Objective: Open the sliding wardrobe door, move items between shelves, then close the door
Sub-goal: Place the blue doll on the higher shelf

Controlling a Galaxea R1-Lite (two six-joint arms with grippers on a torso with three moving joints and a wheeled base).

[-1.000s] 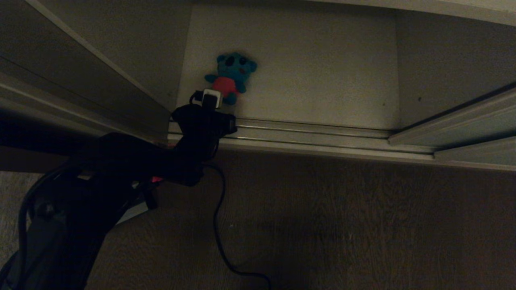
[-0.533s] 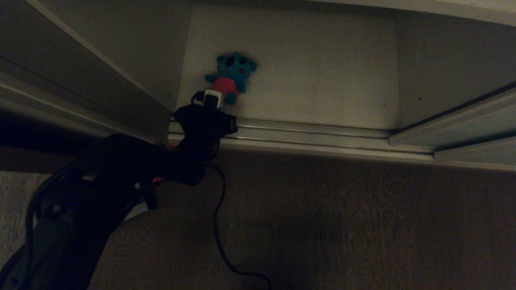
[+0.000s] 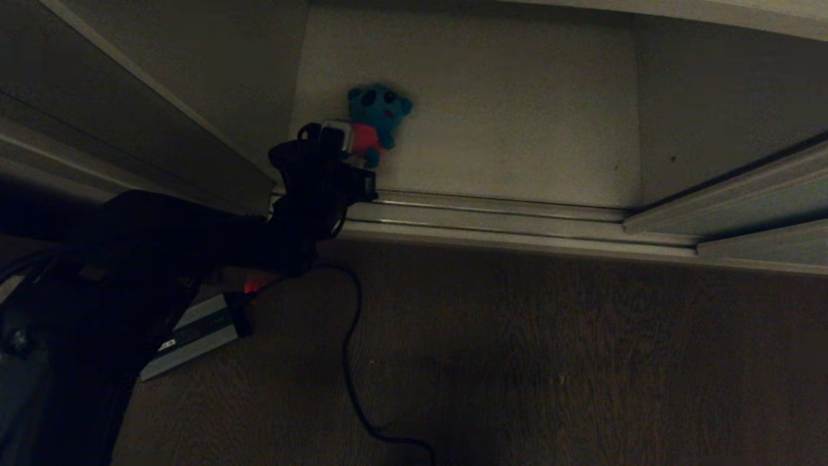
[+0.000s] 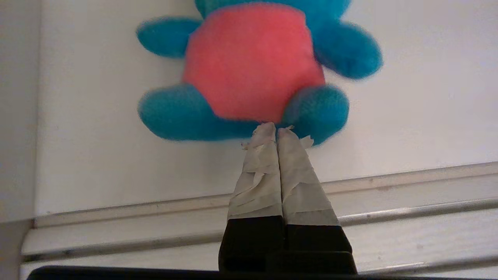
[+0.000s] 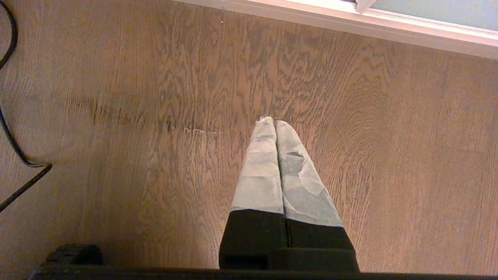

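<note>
So compared with a second ago, the left arm has pushed further into the wardrobe and come up a bit: the wrist now covers the toy's left-side arm and just the edge of its belly in the head view, where before it sat lower, near the feet. The toy itself hasn't budged.

The left gripper (image 4: 276,130) has its taped fingers pressed flat together, tips right at the bottom of the small teal plush toy (image 4: 253,66), between its legs. Honestly I can't tell if any fur is caught between them; it looks more like touching than gripping. The toy lies on its back on the bottom shelf (image 3: 517,129), close to the left wall and just behind the floor track (image 3: 491,217). The sliding wardrobe door (image 3: 731,194) is already pushed aside on the right.

So we're in the "move items" step, at the pick-up. If that pinch is empty, my guess is the next move needs the fingers spread and driven around the body or a leg before lifting.

The right gripper (image 5: 275,124) is parked over the wood floor (image 5: 155,97), fingers together, holding nothing.
</note>
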